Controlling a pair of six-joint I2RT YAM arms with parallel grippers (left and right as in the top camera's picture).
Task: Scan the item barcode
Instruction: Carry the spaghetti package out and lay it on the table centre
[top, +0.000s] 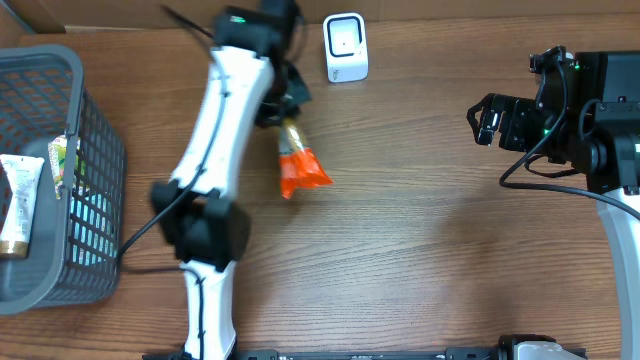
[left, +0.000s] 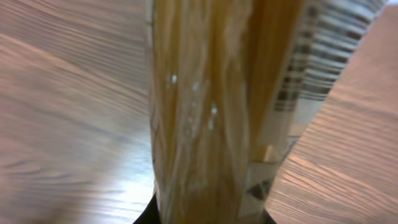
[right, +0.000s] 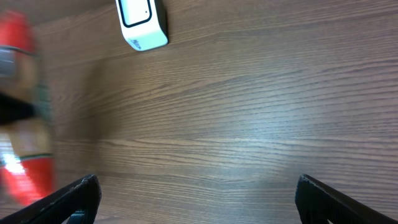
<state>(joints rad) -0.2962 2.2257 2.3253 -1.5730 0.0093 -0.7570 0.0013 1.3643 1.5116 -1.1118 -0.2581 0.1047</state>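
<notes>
My left tool (top: 285, 115) is pinched tight on the clear middle of the packet (top: 298, 160), held over the table (top: 420, 250) near the white scanner (top: 346, 47). Its long axis runs through my grip back toward my base, orange end tilted slightly right, with the barcode (left: 311, 56) along one edge. My right tool (top: 484, 120) stands spread wide, well apart.

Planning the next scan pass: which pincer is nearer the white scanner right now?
Left. The left pincer, shut on the packet, sits just left of and below the scanner in the overhead view; the right pincer is open, far off to the scanner's right.
</notes>
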